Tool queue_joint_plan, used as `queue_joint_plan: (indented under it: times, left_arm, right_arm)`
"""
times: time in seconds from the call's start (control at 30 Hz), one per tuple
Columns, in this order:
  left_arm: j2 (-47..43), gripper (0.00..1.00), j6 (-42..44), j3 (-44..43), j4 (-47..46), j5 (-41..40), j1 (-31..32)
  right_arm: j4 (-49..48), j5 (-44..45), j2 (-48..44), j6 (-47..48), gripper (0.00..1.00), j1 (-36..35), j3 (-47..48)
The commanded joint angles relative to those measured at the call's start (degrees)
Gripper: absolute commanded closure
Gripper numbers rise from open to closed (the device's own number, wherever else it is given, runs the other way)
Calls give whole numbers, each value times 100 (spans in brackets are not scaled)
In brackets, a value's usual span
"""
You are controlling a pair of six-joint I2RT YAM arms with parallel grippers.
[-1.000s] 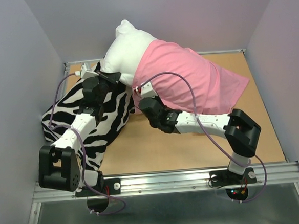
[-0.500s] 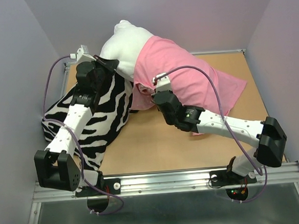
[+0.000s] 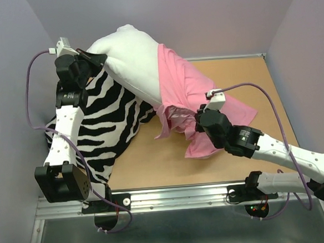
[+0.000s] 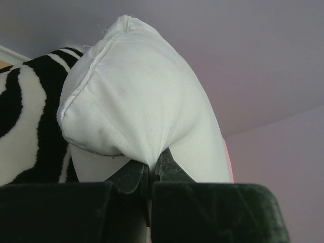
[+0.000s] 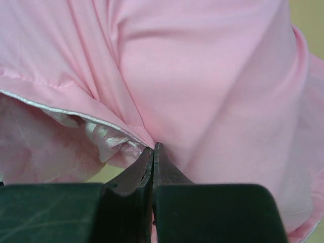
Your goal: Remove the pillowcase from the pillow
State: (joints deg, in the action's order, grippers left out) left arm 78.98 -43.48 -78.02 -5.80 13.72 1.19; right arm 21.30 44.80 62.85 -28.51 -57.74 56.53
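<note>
tug-of-war stage of a pillow stripping: the left fingers [image 4: 132, 178] are clenched on a corner of the plump white pillow [image 3: 127, 54], holding it raised at the far left of the counter [image 3: 153, 161], above a zebra-striped pillow [image 3: 103, 123] that lies beneath it. the right fingers [image 5: 135, 174] are pinched shut on a fold of the pink pillowcase [image 3: 190, 89] close to its hemmed open edge, where the shinier face of the fabric shows in gathers. seen from above, the upper half of the white pillow is bare, while its lower end sits inside the pink case, which slopes down to the right and trails flat onto the counter. the step in hand appears to be the pull-apart itself, roughly half done. the next move seems to call for the two arms to draw further apart, the left anchoring its corner high and to the left, the right hauling the case's mouth toward the near right, until the buried end of the pillow slips out. the thin fabric could slide from the right fingers if the pull turns sharp.
</note>
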Motion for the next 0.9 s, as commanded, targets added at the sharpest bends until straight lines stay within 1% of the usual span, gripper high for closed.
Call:
queue_joint_plan:
  times: [0.0,0.1,0.2,0.23,0.27,0.3,0.33,0.37,0.4,0.47,0.5,0.53,0.6,0.63,0.67,0.7,0.77,0.8,0.87]
  left_arm:
    - [-111,100,-116,-487,-1003,-668,-672]
    - [-146,100,-248,-259,-818,-818,-997]
    - [-243,100,-249,40,-800,-818,-1130]
    - [-304,100,-248,128,-808,-774,-1130]
    - [-339,100,-283,242,-826,-756,-1130]
    - [-392,100,-336,556,-939,-739,-1130]
    - [-505,100,-484,725,-984,-713,-1130]
    - [-567,100,-538,901,-1045,-704,-1112]
    - [-681,100,-608,1207,-1141,-695,-1086]
    - [-787,100,-644,1472,-1169,-756,-1060]
    - [-840,100,-652,1604,-1230,-791,-1042]
    - [-953,100,-687,1840,-1256,-809,-1016]
    - [-1042,100,-714,2035,-1318,-791,-981]
    - [-1121,100,-714,2184,-1318,-826,-946]
    - [-1165,100,-723,2264,-1344,-835,-928]
    - [-1218,100,-732,2369,-1371,-827,-928]
    - [-1236,100,-714,2423,-1371,-800,-928]
    - [-1245,100,-679,2432,-1345,-792,-928]
    - [-1253,100,-627,2432,-1310,-783,-928]
  right_arm:
    - [1411,416,-466,-936,99,34,-371]
    - [1754,399,-711,-1314,100,34,-529]
    - [1711,56,-949,-1508,99,43,-670]
    - [1589,-249,-915,-1395,98,34,-531]
    - [1440,-461,-880,-1255,94,34,-451]
    - [1343,-680,-810,-1105,80,34,-302]
    - [1272,-909,-653,-956,70,43,-144]
    - [1254,-937,-582,-885,60,34,197]
    - [1245,-911,-511,-771,45,34,366]
    - [1271,-754,-335,-647,35,52,708]
    - [1280,-701,-265,-603,28,78,1032]
    - [1280,-700,-99,-498,27,139,1209]
    - [1289,-953,104,-410,27,595,1473]
    - [1280,-1469,253,-366,26,840,1710]
    - [1271,-1778,376,-374,26,1356,1782]
    - [1237,-2068,638,-374,26,1579,1843]
    - [1105,-2543,824,-418,25,1861,1931]
    - [1052,-2659,973,-479,23,1888,1940]
    - [1008,-2913,1080,-550,21,1915,1993]
